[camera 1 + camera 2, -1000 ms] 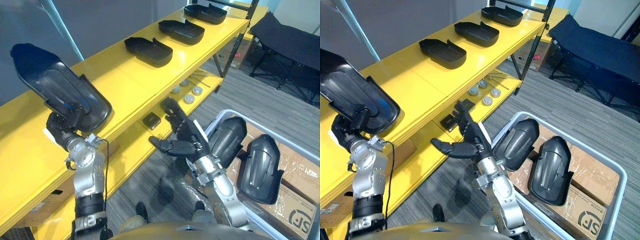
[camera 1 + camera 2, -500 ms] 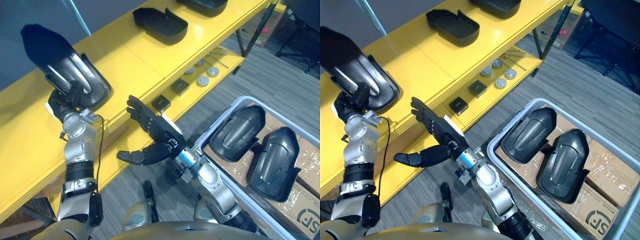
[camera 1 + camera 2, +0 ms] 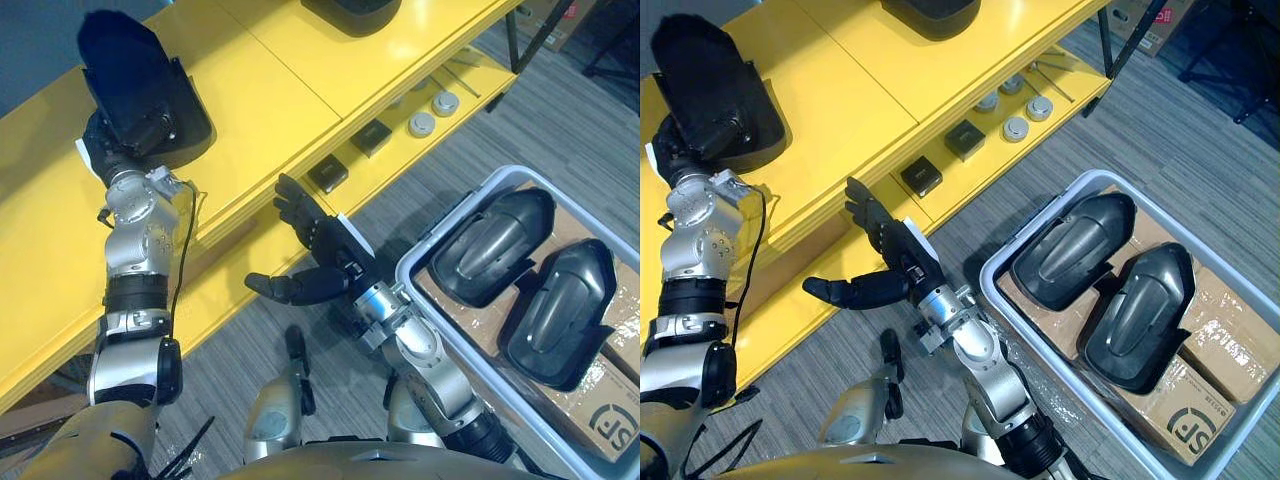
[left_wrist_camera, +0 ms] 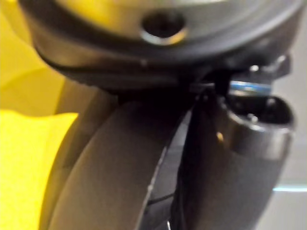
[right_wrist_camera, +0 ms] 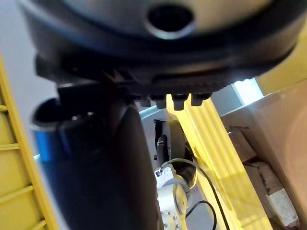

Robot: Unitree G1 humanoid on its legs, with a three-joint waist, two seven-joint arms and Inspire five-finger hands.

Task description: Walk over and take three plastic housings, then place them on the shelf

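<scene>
The left hand (image 4: 158, 52) is seen as a dark bulk along one edge, with its thumb (image 4: 249, 158) standing out from it. A dark, curved housing (image 4: 105, 177) is held against the thumb. A yellow shelf (image 4: 24, 163) is seen behind the housing.

Black housings against yellow shelving
The shelf (image 3: 290, 90) was bright yellow; the housing (image 3: 130, 75) at upper left and the two housings (image 3: 490, 240) in the pale grey bin (image 3: 450, 221) at right were glossy black, the cardboard (image 3: 600, 420) under them brown; the floor (image 3: 560, 120) was streaked grey; the left hand (image 3: 100, 155) and right hand (image 3: 325, 240) were black
</scene>
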